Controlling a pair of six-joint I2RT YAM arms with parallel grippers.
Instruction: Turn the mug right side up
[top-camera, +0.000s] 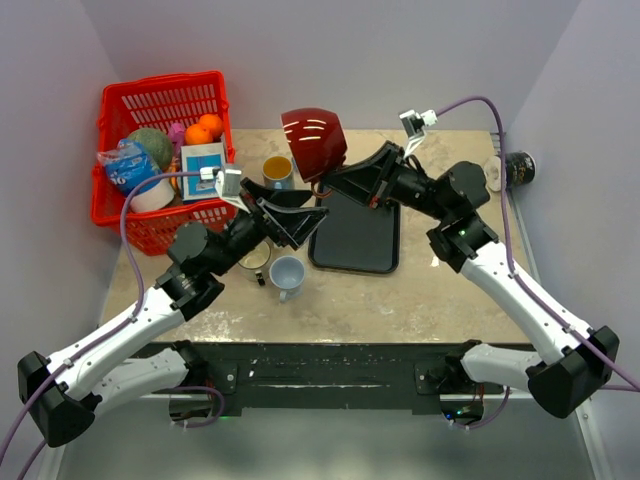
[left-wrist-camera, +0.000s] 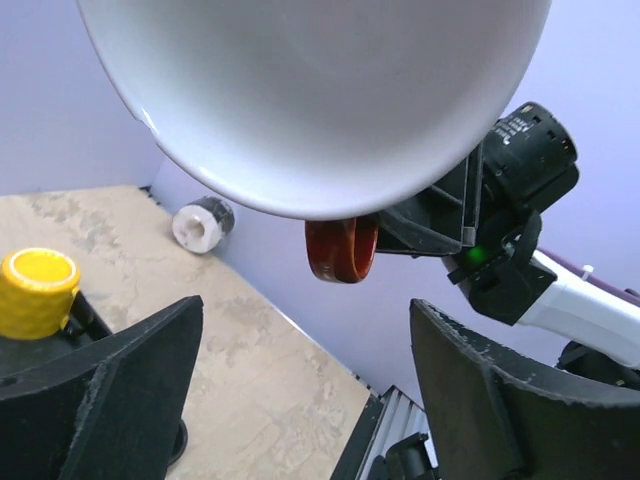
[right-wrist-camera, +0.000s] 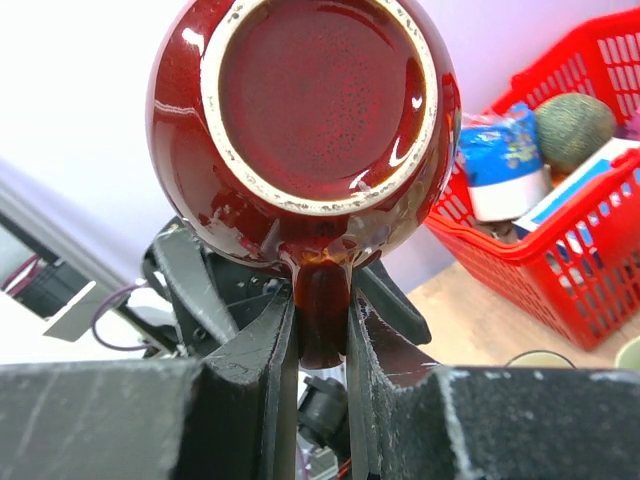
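Observation:
The dark red mug (top-camera: 313, 140) hangs in the air over the back middle of the table. My right gripper (right-wrist-camera: 320, 310) is shut on its handle (right-wrist-camera: 322, 320), and the mug's glazed base (right-wrist-camera: 318, 95) faces the right wrist camera. In the left wrist view the mug's white inside (left-wrist-camera: 320, 90) fills the top, with the red handle (left-wrist-camera: 342, 250) below it. My left gripper (left-wrist-camera: 305, 320) is open just under and in front of the mug's mouth, nothing between its fingers. From above, the left gripper (top-camera: 292, 208) sits just below-left of the right gripper (top-camera: 335, 180).
A red basket (top-camera: 160, 160) of groceries stands at the back left. A yellow mug (top-camera: 278, 170) is behind the left gripper. A pale blue mug (top-camera: 288, 272) and a small cup (top-camera: 255, 260) sit near the front. A black tray (top-camera: 357, 235) lies centre. A dark can (top-camera: 518, 168) is far right.

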